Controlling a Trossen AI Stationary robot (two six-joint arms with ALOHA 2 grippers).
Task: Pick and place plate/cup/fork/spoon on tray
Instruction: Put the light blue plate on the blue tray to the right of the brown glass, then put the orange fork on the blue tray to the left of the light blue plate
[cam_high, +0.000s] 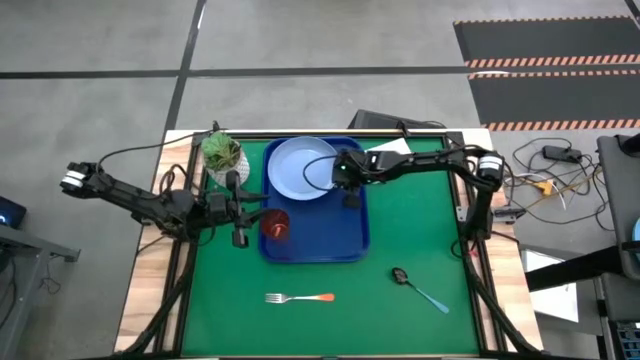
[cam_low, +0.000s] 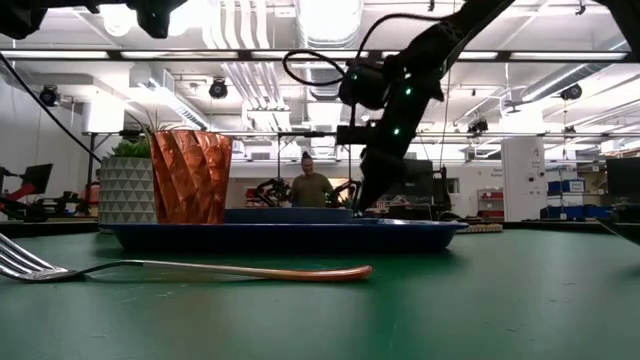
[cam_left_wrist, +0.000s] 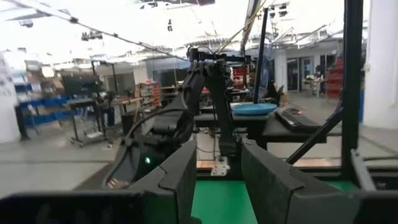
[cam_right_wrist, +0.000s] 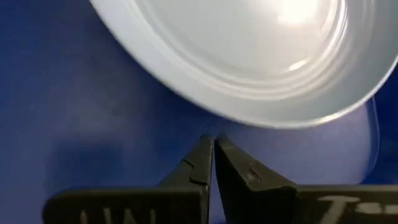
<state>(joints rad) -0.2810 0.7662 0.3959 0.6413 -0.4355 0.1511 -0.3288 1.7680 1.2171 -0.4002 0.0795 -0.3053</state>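
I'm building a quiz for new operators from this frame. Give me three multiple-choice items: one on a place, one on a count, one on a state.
1. Where is the cup?
A. on the green mat beside the fork
B. on the tray, at its near-left part
C. on the plate

2. How many task items lie off the tray?
A. none
B. two
C. four

3. How do the right gripper's fingers stand?
A. shut, holding nothing
B. wide open
C. shut on the spoon

Key:
1 B: the cup stands inside the tray, apart from the plate.
2 B: only the fork and the spoon lie on the green mat.
3 A: in the right wrist view the right gripper has its tips together over bare tray, just off the plate's rim.
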